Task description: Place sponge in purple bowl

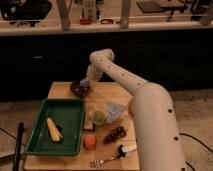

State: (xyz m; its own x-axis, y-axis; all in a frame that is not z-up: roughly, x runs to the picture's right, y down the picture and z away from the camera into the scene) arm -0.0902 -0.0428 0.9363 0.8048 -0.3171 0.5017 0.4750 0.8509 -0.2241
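Note:
The purple bowl is a dark round dish at the far left of the wooden table. My gripper hangs right over the bowl's right rim, at the end of the white arm that reaches in from the lower right. A pale flat block that may be the sponge lies beside the green tray, to the left of a green round thing. I cannot tell whether anything is in the gripper or in the bowl.
A green tray holding a corn cob fills the table's left side. A green round thing, a blue-white bag, an orange fruit, grapes and a fork lie near the front.

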